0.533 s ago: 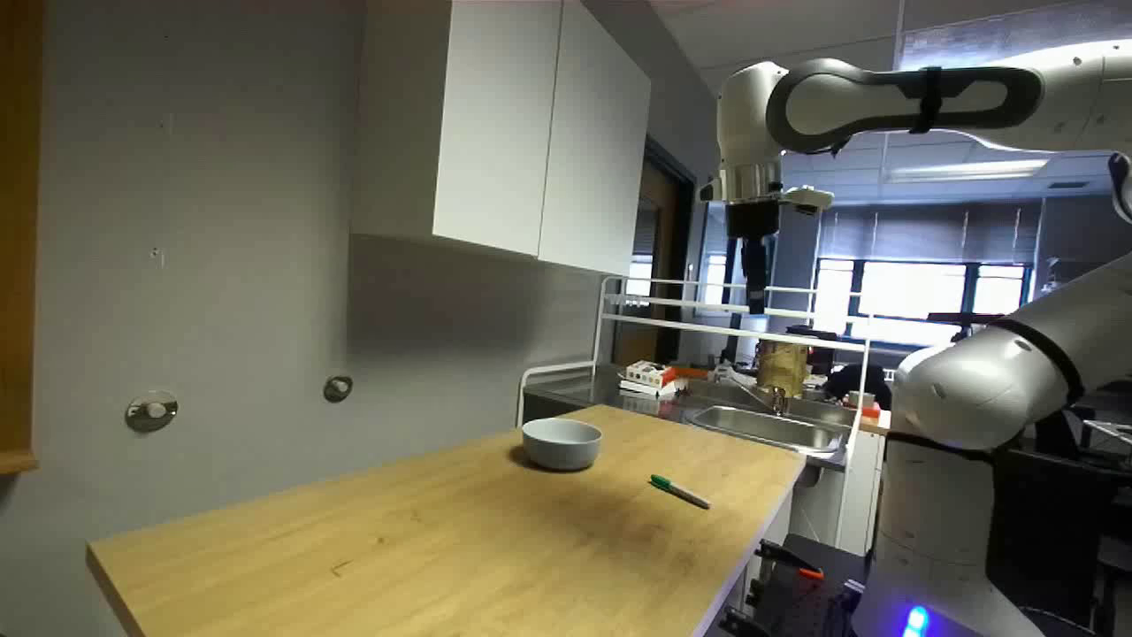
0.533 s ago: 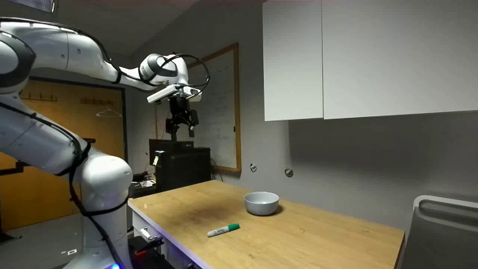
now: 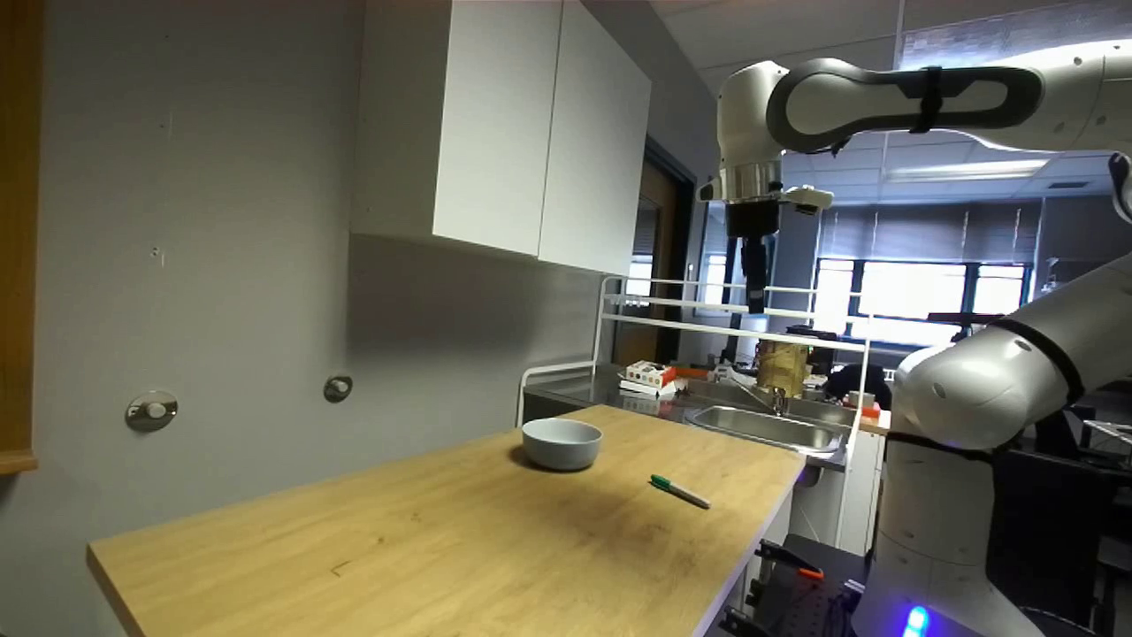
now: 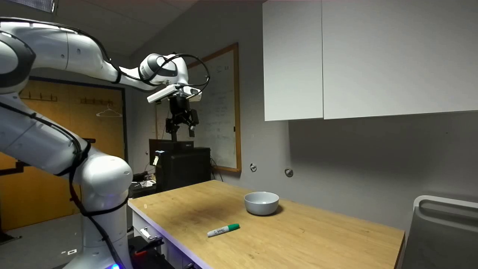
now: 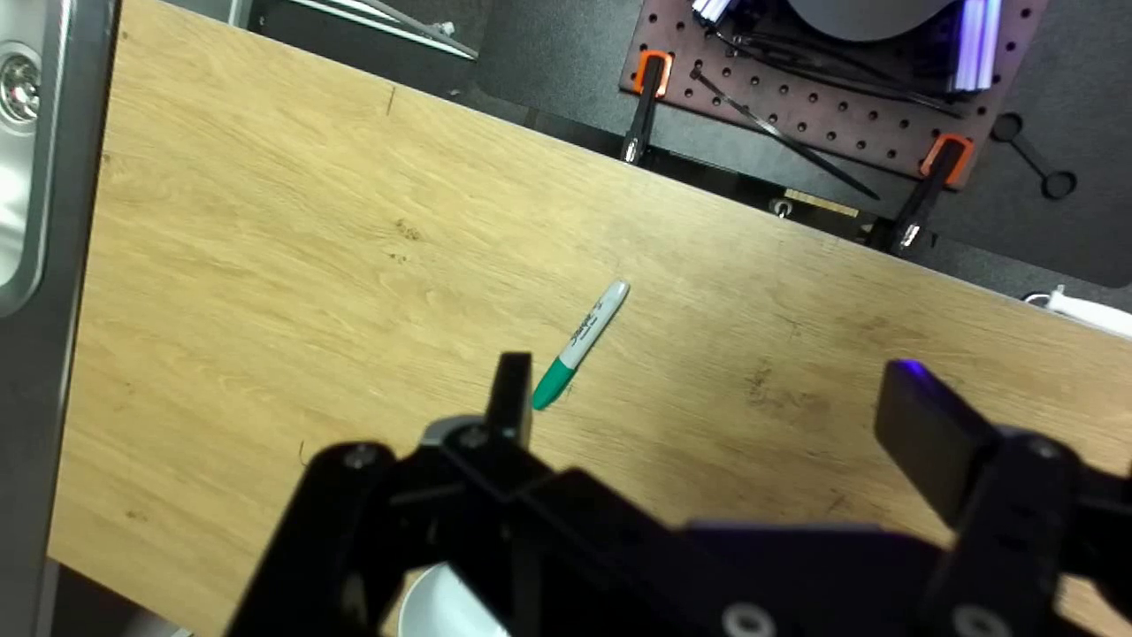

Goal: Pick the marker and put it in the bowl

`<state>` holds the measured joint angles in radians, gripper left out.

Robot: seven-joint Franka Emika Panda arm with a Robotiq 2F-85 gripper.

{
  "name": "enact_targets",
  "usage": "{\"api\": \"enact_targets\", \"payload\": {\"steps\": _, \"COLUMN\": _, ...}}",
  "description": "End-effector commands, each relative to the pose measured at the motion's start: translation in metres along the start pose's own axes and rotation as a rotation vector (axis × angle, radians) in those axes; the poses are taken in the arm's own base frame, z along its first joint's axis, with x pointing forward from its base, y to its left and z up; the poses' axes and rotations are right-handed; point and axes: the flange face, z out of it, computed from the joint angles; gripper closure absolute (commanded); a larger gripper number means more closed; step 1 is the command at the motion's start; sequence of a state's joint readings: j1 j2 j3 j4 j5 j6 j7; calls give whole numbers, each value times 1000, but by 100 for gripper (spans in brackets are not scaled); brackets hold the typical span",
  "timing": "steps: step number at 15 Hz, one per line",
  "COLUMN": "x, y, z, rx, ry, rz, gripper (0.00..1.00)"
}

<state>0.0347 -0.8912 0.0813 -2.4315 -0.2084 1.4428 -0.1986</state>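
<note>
The marker lies flat on the wooden table in both exterior views point(image 3: 679, 492) point(image 4: 223, 230). It has a light grey body and a green cap, and it also shows in the wrist view point(image 5: 581, 344). The grey-blue bowl point(image 3: 562, 443) point(image 4: 261, 203) stands upright on the table near the wall, a short way from the marker. In the wrist view the bowl point(image 5: 447, 609) is mostly hidden behind the gripper. My gripper point(image 4: 183, 135) is high above the table, pointing down, with its fingers wide apart and nothing between them point(image 5: 707, 376). It also shows edge-on point(image 3: 754, 305).
The wooden table point(image 3: 398, 540) runs along the wall. A white cabinet point(image 3: 531, 133) hangs above it. A metal sink point(image 3: 769, 429) and a white rack point(image 3: 734, 318) are at the table's end. Clamps point(image 5: 650, 106) sit at the robot-side edge.
</note>
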Motion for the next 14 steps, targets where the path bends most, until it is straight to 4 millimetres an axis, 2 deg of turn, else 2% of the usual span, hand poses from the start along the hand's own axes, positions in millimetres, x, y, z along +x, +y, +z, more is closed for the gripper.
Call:
{"api": "enact_targets", "payload": {"steps": 1, "x": 0, "y": 0, "z": -1, "rx": 0, "ry": -1, "rz": 0, "gripper": 0}}
{"api": "enact_targets", "payload": {"steps": 2, "x": 0, "y": 0, "z": -1, "rx": 0, "ry": -1, "rz": 0, "gripper": 0}}
{"api": "enact_targets", "payload": {"steps": 5, "x": 20, "y": 19, "z": 14, "rx": 77, "ry": -32, "rz": 23, "gripper": 0}}
{"api": "enact_targets", "payload": {"steps": 10, "x": 66, "y": 62, "z": 65, "rx": 239, "ry": -83, "rz": 100, "gripper": 0}}
{"api": "enact_targets", "payload": {"steps": 14, "x": 105, "y": 86, "z": 111, "rx": 393, "ry": -107, "rz": 242, "gripper": 0}}
